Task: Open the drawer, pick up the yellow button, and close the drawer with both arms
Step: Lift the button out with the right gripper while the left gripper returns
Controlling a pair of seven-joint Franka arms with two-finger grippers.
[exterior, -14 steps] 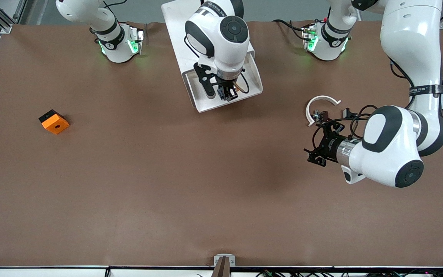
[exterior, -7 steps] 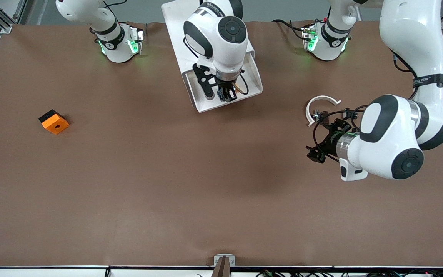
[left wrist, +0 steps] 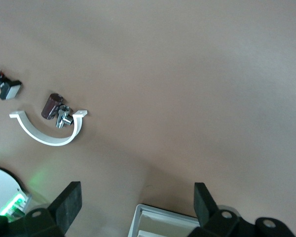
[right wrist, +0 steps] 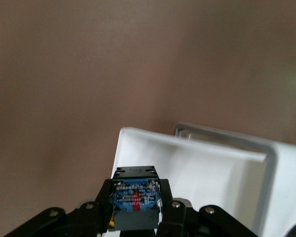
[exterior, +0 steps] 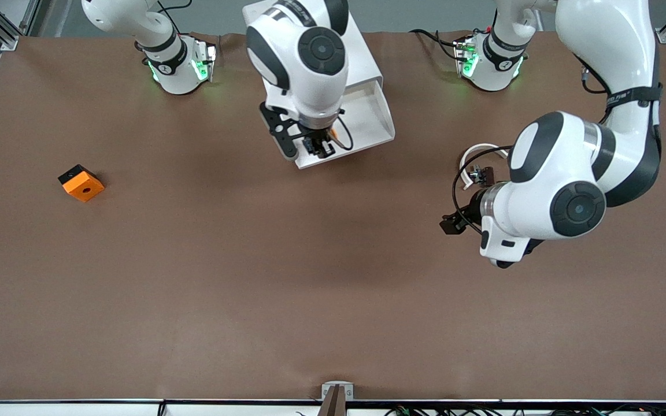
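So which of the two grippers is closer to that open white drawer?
Right. The right gripper hangs over the drawer, shut on the button; the left gripper is off toward the left arm's end.

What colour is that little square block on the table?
Orange block with a black side, clearest in the front view.

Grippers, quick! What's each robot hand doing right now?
Left gripper: jaws open, holding nothing, over the bare table.
Right gripper: jaws shut on the button, over the open drawer.
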